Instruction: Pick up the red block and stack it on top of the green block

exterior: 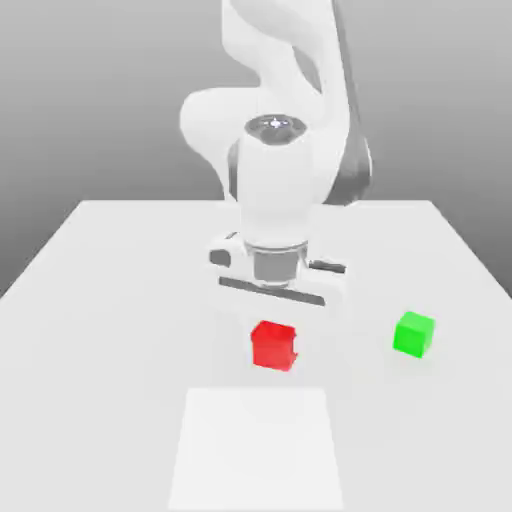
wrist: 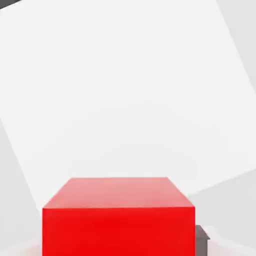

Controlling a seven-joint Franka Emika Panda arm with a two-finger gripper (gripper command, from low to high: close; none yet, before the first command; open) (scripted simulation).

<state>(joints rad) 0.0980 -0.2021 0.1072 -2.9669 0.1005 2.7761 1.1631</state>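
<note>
The red block (exterior: 273, 345) is held in the air above the white table, directly under my hand. My gripper (exterior: 275, 338) reaches down over it from above, its jaws shut on the block's sides. In the hand view the red block (wrist: 118, 217) looms large, with a dark fingertip (wrist: 201, 239) against its side. The green block (exterior: 414, 332) stands alone on the table toward the exterior view's right, about a hand's width from the red one.
The white table (exterior: 120, 280) stretches beneath both blocks. A brighter rectangular patch (exterior: 258, 450) lies on it in front of the red block. The arm's white body (exterior: 280, 170) rises behind the hand.
</note>
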